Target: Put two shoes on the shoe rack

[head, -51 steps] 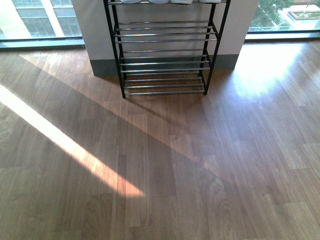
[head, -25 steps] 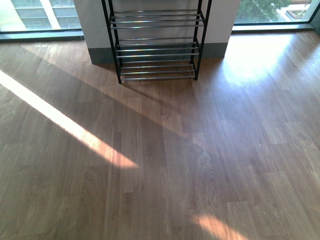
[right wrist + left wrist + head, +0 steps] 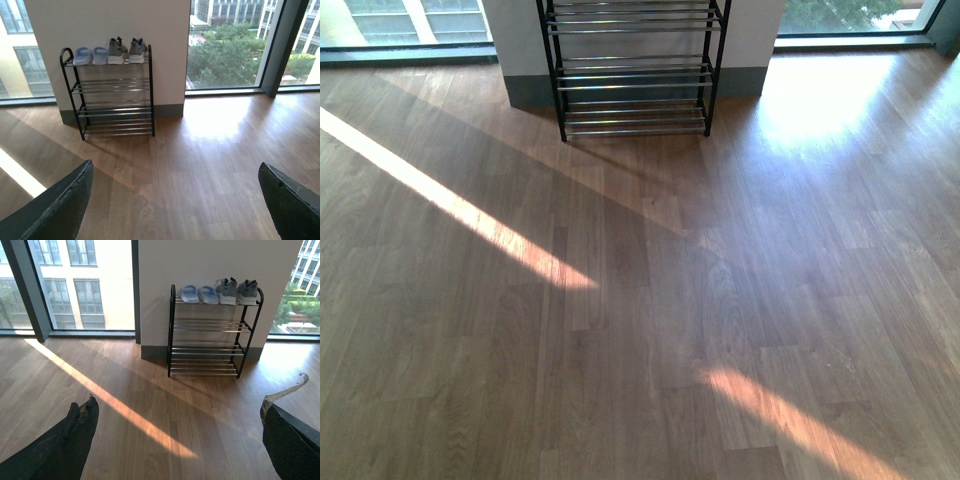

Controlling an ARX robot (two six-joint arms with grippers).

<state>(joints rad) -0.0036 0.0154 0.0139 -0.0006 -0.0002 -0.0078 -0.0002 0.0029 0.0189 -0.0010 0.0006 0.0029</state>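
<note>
**Shoes up top, both grippers empty**

Over on the left wrist view, the left gripper [image 3: 177, 440] hangs spread wide, dark fingers [image 3: 75, 432] far apart with nothing between them, only bare wooden floor [image 3: 125, 390]. Ahead stands the shoe rack [image 3: 172, 330] against the white wall [image 3: 200, 265], and its top tier is full: the pale blue slide sandals [image 3: 198, 294] on the left, the grey knit sneakers [image 3: 237, 291] just beside them on the right. The lower tiers carry nothing.

Centre now, the front view: only the lower tiers of the rack show at the top edge, well apart from the robot, with no shoe on the floor between.

On to the right wrist view: the right gripper [image 3: 175, 200] is likewise wide open and holds nothing, and it confirms the line-up, sandals then sneakers, all on the top tier.

My read: the placing looks finished, both pairs seated. The next move calls for little more than keeping the arms clear of the rack; no further shoe is visible to fetch.
</note>
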